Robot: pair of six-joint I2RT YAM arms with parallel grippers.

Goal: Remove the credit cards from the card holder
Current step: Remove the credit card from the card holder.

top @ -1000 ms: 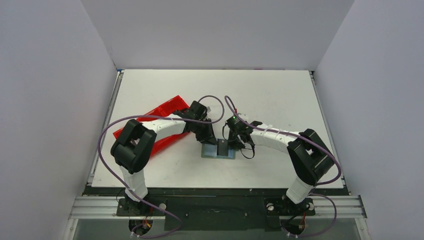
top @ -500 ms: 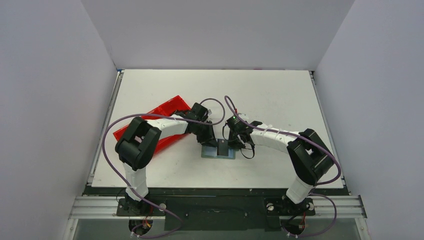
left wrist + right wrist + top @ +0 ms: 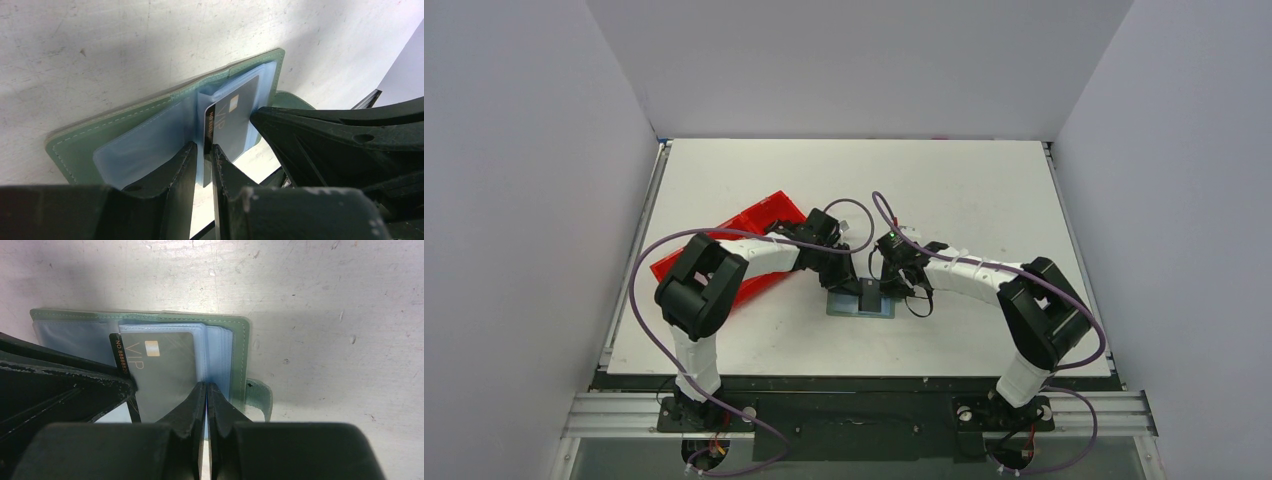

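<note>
Item: card holder (image 3: 241,327), a grey-green pouch with pale stitching, lying opened flat on the white bench (image 3: 964,190). The cover faces down and the clear sleeves (image 3: 135,150) face up in a bluish stack. Its small tab (image 3: 260,396) sticks out from one edge onto the bench, on the side where the right arm reaches in

Item: credit card (image 3: 165,365), dark grey, with a gold chip, the letters VIP and a black numbered strip along one edge. It sits at the middle of the card holder among the sleeves, with clear plastic over part of its face; whether it is free of its sleeve I cannot tell

Item: left tool (image 3: 203,147), reaching the card holder from the side opposite the tab. The fingers are drawn in to a narrow slit and still a little open around the black-strip edge of the credit card, with a layer of sleeve seemingly alongside

Item: right tool (image 3: 206,386), over the card holder on the tab side, just beside the credit card. The fingers are pressed fully together, with a sliver of clear sleeve pinched between them at the edge of the stack

Item: red tray (image 3: 754,215), plastic, lying slantwise on the bench, well apart from the card holder on the left arm's side and partly hidden under that arm
</note>
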